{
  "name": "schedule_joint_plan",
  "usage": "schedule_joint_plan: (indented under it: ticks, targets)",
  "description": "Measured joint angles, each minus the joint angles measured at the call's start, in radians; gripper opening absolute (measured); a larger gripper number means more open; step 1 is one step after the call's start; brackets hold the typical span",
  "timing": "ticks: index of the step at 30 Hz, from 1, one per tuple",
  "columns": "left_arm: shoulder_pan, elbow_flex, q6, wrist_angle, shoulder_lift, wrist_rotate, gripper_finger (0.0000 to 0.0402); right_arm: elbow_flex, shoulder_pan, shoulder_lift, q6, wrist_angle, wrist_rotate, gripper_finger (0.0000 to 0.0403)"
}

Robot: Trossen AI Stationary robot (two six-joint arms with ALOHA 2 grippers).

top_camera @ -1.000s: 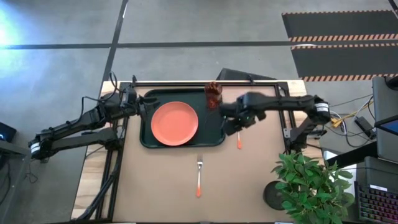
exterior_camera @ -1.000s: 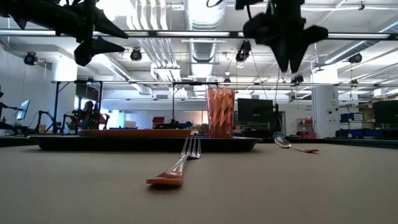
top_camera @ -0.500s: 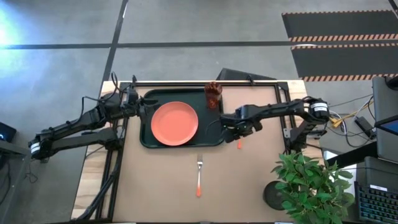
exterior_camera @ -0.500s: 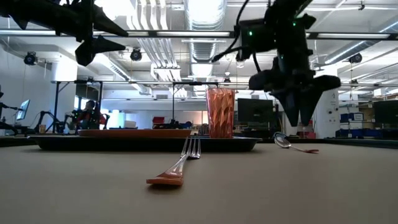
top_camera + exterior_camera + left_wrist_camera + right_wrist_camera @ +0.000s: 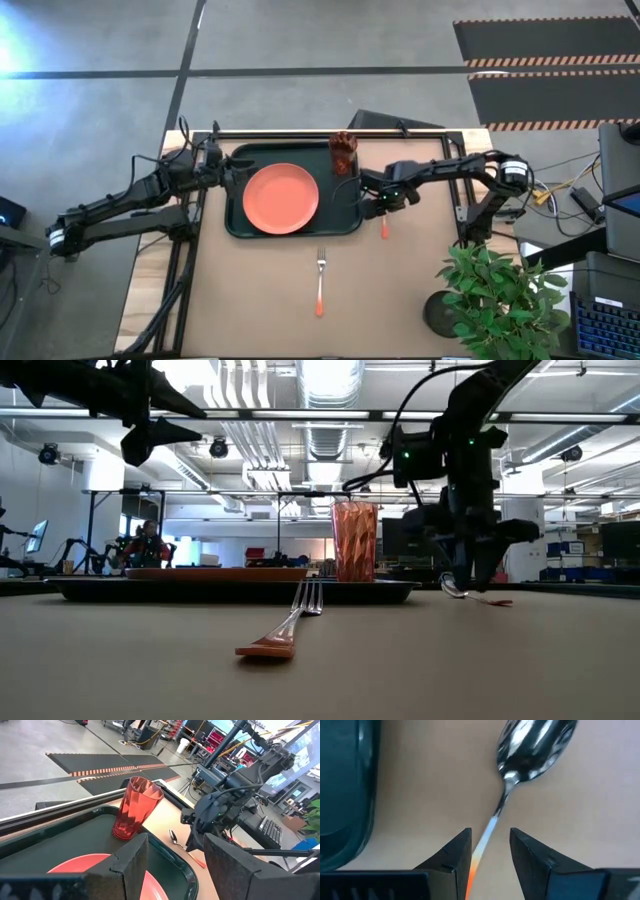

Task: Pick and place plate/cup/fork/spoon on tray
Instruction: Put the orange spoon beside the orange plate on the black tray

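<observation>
Tray [image 5: 237, 222]: plate [image 5: 281, 198] and cup [image 5: 343, 152] already placed. Spoon [image 5: 532, 742] lies on the tabletop [image 5: 250, 300] beside it, straddled by the spread right tool [image 5: 490, 852], not yet pinched. Fork [image 5: 320, 280] remains untouched. Left tool [image 5: 172, 855] hangs spread above the tray.

Right gripper [image 5: 490, 855] low at table, fingers parted. Left gripper [image 5: 172, 865] raised, fingers apart.
</observation>
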Motion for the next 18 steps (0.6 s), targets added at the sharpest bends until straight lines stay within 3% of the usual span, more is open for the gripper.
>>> schedule_joint_plan:
  ticks: [13,18]
  targets:
    - [0.000,0.000,0.000,0.000,0.000,-0.003,0.0173,-0.057,-0.020,0.000,0.031,0.109,0.005,0.0120]
    - [0.000,0.000,0.000,0.000,0.000,-0.003,0.0173,-0.063,-0.020,0.018,0.073,0.106,0.030,0.0064]
